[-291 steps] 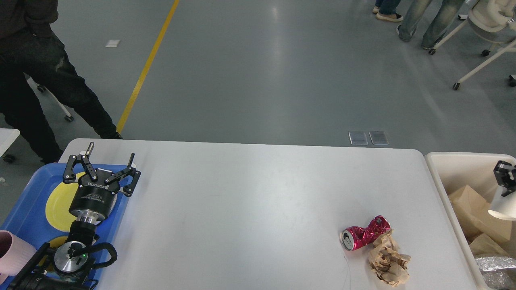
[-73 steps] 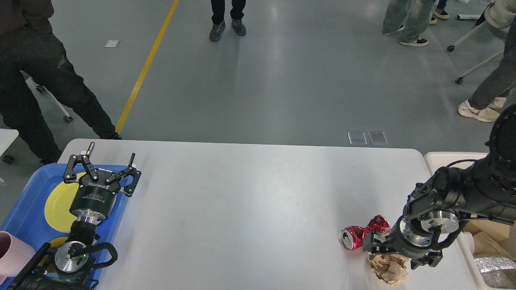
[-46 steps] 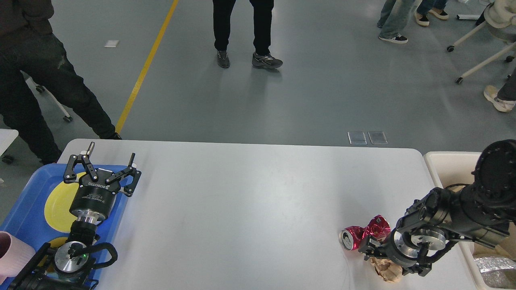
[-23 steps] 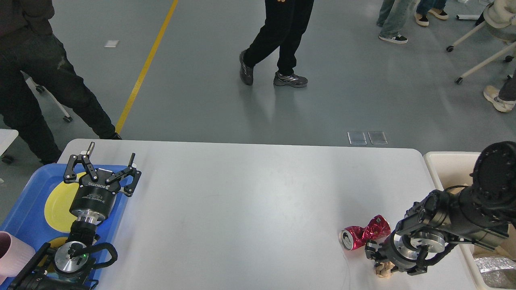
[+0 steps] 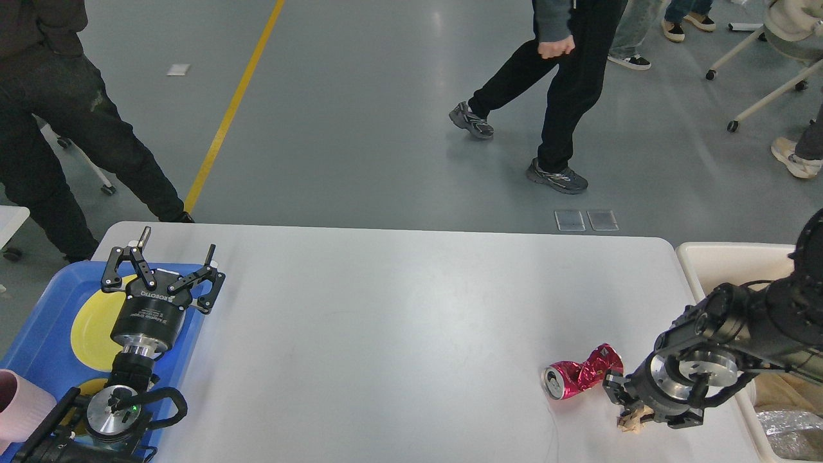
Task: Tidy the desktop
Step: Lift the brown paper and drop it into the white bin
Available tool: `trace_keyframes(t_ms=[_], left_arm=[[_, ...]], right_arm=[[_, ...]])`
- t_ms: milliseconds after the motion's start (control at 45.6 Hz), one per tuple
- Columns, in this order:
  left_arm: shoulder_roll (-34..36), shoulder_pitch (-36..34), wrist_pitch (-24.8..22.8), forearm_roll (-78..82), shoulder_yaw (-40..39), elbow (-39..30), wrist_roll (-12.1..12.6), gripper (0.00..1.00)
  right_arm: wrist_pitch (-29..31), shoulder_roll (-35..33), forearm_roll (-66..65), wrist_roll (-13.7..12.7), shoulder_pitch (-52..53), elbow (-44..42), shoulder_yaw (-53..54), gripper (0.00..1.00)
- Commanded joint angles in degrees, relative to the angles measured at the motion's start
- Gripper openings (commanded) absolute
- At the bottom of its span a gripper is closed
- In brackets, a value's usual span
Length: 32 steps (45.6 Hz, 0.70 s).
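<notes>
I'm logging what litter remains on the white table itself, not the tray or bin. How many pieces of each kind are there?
Crushed red can: 1
Crumpled brown paper, mostly hidden under the right tool: 1
Total: 2 on the table

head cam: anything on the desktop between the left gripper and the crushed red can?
Nothing. In the head view, the white desktop is bare from the left gripper to the crushed red can.

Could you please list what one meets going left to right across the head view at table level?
Pink cup → blue tray → left pincer → crushed red can → right pincer on crumpled brown paper → cream bin.
</notes>
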Motion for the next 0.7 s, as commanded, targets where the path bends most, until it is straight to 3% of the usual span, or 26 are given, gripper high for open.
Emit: trace_keyframes(t_ms=[0, 395, 526, 680], left_arm=[[0.05, 0.0, -0.01, 0.01, 0.0, 0.0, 0.0, 0.97], [-0.04, 0.0, -0.01, -0.07, 0.0, 0.0, 0.0, 0.97], [-0.04, 0.0, -0.01, 0.01, 0.0, 0.0, 0.0, 0.97], [0.05, 0.0, -0.01, 0.01, 0.0, 0.0, 0.0, 0.97]], right_arm=[[8.04, -1.86, -0.53, -0.03, 9.24, 3.63, -2.31, 0.0], [29.49, -0.63, 0.09, -0.03, 49.76, 14.26, -11.37, 0.0], [31.52, -0.72, 0.09, -0.03, 60.32, 17.87, -11.37, 0.0], [30.99, -0.28, 0.09, -0.03, 61.74, 18.75, -12.07, 0.0]])
